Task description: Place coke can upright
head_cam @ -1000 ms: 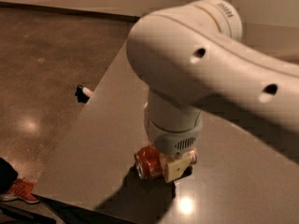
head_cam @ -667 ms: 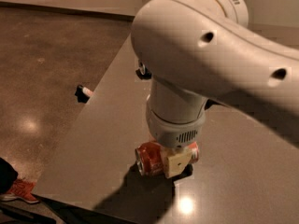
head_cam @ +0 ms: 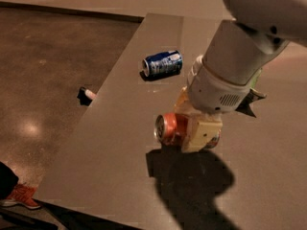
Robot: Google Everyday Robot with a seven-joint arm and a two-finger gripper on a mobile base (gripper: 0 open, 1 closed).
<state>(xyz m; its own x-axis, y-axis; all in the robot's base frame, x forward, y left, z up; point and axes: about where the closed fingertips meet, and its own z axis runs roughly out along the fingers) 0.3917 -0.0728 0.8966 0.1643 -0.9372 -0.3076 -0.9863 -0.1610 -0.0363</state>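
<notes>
The coke can (head_cam: 169, 128), orange-red with a silver end, lies horizontal with that end pointing left. My gripper (head_cam: 199, 134) is shut on the can's right part, its cream fingers (head_cam: 204, 133) around the body. The can hangs a little above the grey table (head_cam: 120, 166), with its shadow on the surface just below. The white arm reaches down from the upper right and the can's far end shows past the finger.
A blue can (head_cam: 162, 63) lies on its side further back on the table. A small dark object with a pale tip (head_cam: 86, 95) sits at the table's left edge. A red shoe (head_cam: 19, 196) stands on the brown floor at bottom left.
The arm has risen and swung to the right with the coke can, which is now off the table. The blue can, hidden by the arm before, has come into view.
</notes>
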